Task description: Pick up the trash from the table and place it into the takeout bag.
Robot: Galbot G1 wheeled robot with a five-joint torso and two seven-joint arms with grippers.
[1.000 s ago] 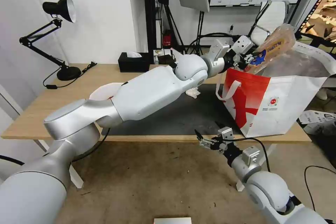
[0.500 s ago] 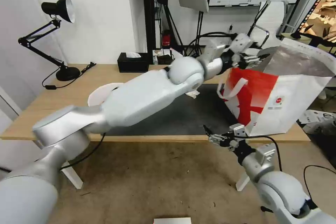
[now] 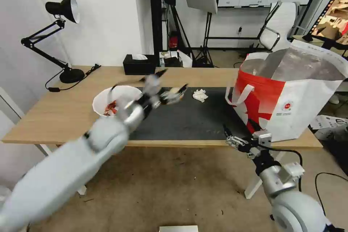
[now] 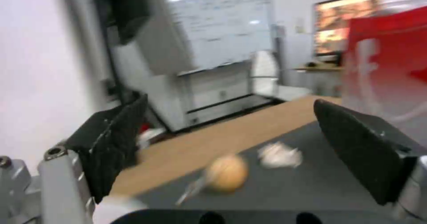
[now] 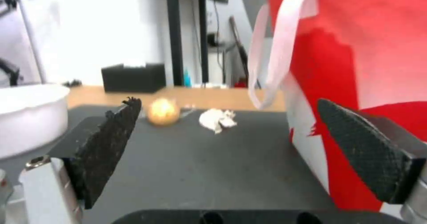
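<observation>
Still on the table (image 3: 54, 112) — one bowl (image 3: 108, 102), one tissue (image 3: 200, 95), one knotted bag (image 5: 163, 111) — both tools agape.

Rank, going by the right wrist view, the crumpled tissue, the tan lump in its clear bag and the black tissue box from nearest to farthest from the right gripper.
From the right gripper:
1. Crumpled tissue, on the dark mat, beside the takeout bag's strap.
2. Tan lump, on the mat just beyond the tissue, toward the bowl side.
3. Black tissue box, at the table's far edge.

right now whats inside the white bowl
Red shells show against the inner wall of the bowl on the table's left part. The left gripper and its arm cover the bowl's right side, so the rest is hidden.
</observation>
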